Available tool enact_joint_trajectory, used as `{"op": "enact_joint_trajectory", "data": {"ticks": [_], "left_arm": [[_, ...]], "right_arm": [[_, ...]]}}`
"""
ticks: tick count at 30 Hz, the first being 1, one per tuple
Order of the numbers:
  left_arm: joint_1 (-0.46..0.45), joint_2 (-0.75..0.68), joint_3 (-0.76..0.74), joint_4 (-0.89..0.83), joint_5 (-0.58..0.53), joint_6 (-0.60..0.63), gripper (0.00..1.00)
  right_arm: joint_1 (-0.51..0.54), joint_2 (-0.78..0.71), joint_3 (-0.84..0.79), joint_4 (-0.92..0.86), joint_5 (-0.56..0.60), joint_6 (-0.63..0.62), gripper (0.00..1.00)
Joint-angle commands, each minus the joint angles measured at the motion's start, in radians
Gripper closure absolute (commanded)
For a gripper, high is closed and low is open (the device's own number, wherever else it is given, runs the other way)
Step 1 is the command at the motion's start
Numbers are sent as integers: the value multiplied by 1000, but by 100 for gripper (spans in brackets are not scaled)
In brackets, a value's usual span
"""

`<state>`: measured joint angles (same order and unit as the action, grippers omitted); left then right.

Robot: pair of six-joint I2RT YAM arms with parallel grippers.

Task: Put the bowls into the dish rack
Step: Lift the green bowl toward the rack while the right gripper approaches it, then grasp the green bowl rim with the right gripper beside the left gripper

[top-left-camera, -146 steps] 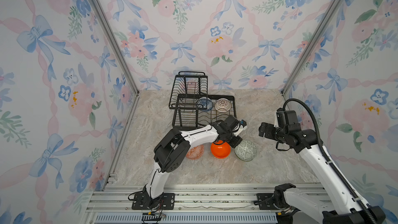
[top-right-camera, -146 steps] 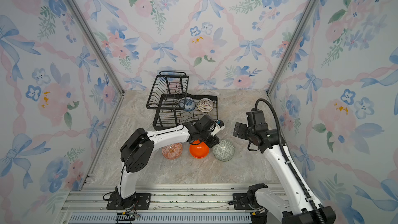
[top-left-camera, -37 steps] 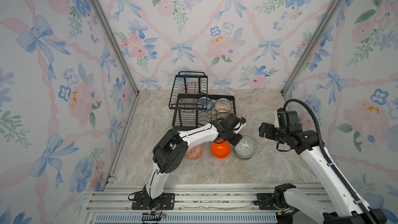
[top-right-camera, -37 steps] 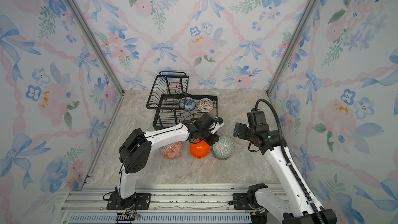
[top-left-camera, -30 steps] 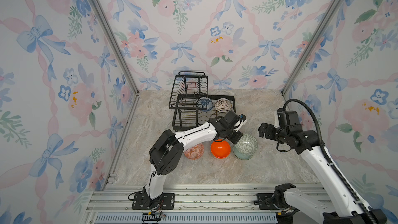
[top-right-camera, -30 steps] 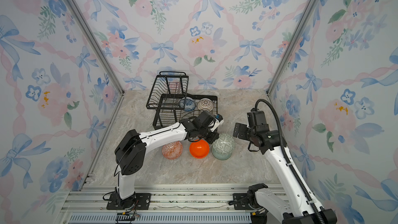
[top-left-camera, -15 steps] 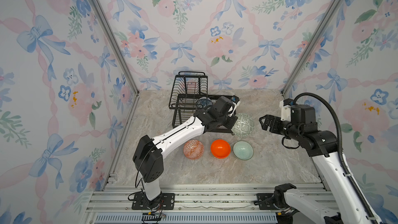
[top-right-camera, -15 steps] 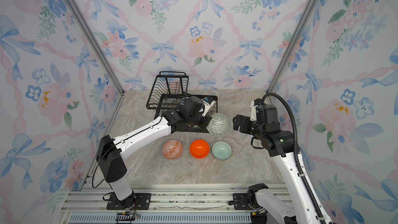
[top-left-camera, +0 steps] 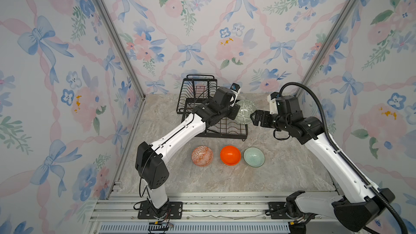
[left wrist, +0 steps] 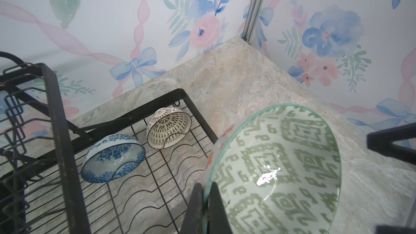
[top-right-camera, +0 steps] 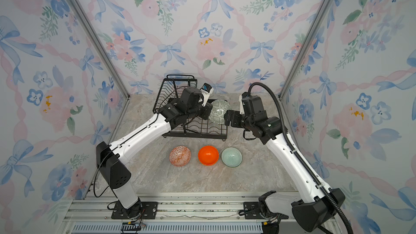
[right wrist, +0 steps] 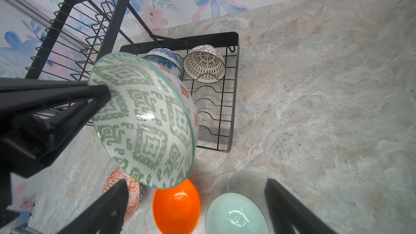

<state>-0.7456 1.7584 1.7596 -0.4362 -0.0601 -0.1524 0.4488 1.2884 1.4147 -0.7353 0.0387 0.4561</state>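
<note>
While left end effector pinches grey-green bowl rim near dish rack, right end effector gapes wide, empty.

Back slots of the rack are filled by the blue bowl and lattice bowl; nearer slots are left free. Approach from the right is open. Before it are lined the patterned bowl, orange bowl and mint bowl.

Marble tabletop; floral wallpaper walls; aluminium rail at front.
</note>
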Motion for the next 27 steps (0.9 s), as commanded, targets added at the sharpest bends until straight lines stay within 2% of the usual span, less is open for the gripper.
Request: {"op": "enact_joint_trajectory", "data": {"ticks": [1,4,7,16,17,23,27], "left_arm": [[8,-42,51,36,50,8,100],[9,-39,64,36,73,8,100],[11,-46,64,36,84,8,100],[24,-59,42,36,110,7,100],[25,-60,37,36,113,5,100],[32,-92,-1,35,168,-9,100],[31,-164,-81,36,172,-16,67]], "right_arm": [[16,41,63,48,50,24,9],[27,84,91,55,71,26,19],[44,106,105,64,99,30,35],[71,130,129,51,161,35,97],[74,132,131,49,167,35,100],[77,143,164,36,164,6,100],[78,144,158,50,159,-34,100]]}}
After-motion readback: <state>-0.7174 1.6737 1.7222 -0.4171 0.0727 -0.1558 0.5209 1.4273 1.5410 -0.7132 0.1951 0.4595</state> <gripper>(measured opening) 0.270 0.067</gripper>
